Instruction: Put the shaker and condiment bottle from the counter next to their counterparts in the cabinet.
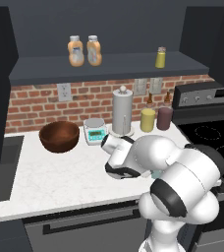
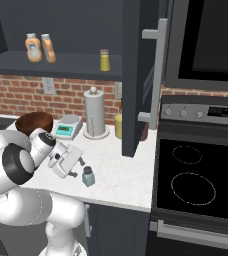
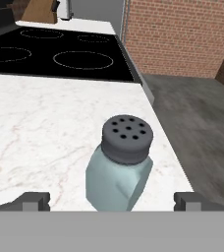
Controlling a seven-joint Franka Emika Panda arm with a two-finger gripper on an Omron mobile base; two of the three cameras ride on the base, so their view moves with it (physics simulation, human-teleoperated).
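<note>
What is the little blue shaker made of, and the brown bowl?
The small squat teal-grey shaker looks like glass or clear plastic: pale, slightly see-through, smooth. Its dark cap is matte grey with holes, maybe plastic or metal. The round brown bowl looks like polished wood, going by its warm reddish-brown colour.

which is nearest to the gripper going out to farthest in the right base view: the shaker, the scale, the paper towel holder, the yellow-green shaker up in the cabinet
From the gripper:
1. the shaker, just beside it on the counter.
2. the scale, farther back toward the wall.
3. the paper towel holder, behind, by the backsplash.
4. the yellow-green shaker, high on the cabinet shelf.
</note>
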